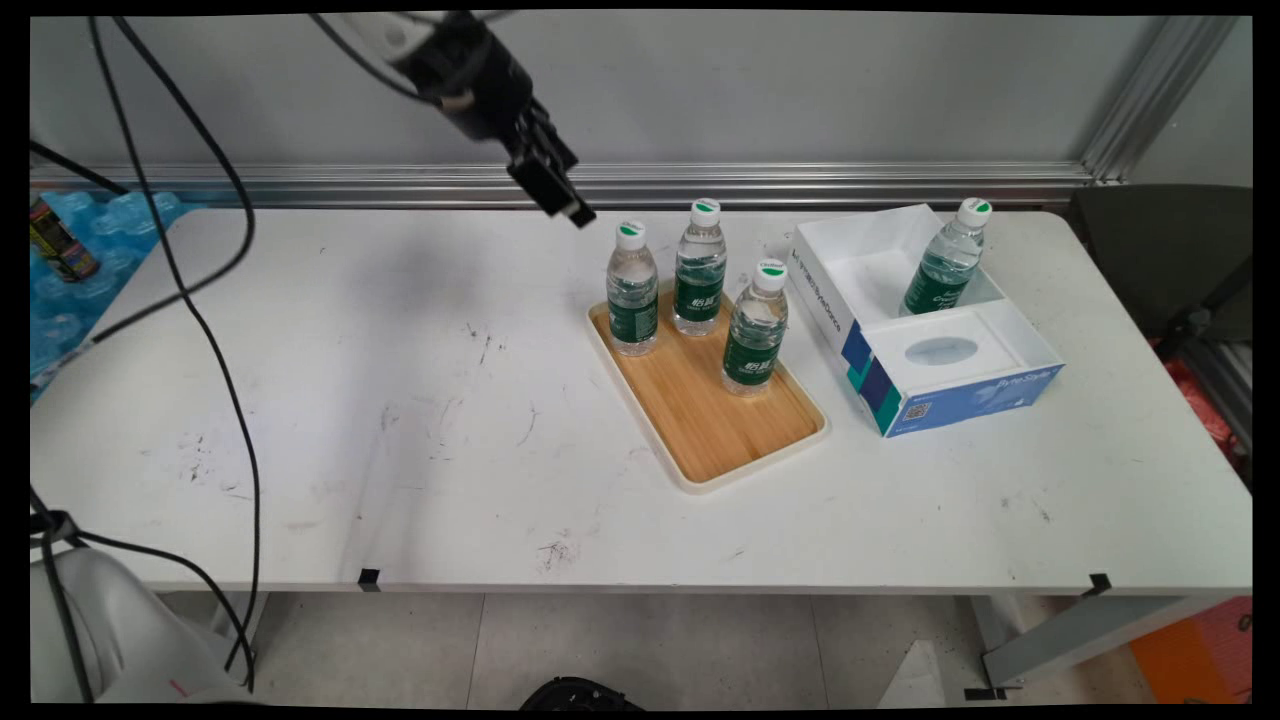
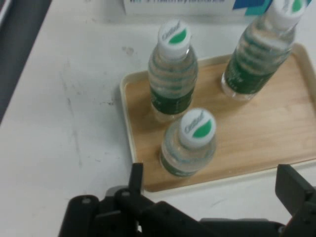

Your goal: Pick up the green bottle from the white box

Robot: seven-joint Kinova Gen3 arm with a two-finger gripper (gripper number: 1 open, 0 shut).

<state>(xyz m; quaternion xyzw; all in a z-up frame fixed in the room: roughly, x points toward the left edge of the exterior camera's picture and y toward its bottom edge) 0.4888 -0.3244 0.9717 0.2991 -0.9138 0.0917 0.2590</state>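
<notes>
Hand view: my gripper (image 2: 212, 190) open, empty, above nearest bottle (image 2: 189, 143) on tray (image 2: 247, 138), bench (image 1: 400, 400). I judge bottle full, heavyish, slick, crushable; grip body below cap.

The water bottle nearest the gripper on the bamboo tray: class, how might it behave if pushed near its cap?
The water bottle looks tall and narrow, so it would probably tip. It seems full, so fairly heavy. On its side, its round body could roll across the bamboo tray.
</notes>
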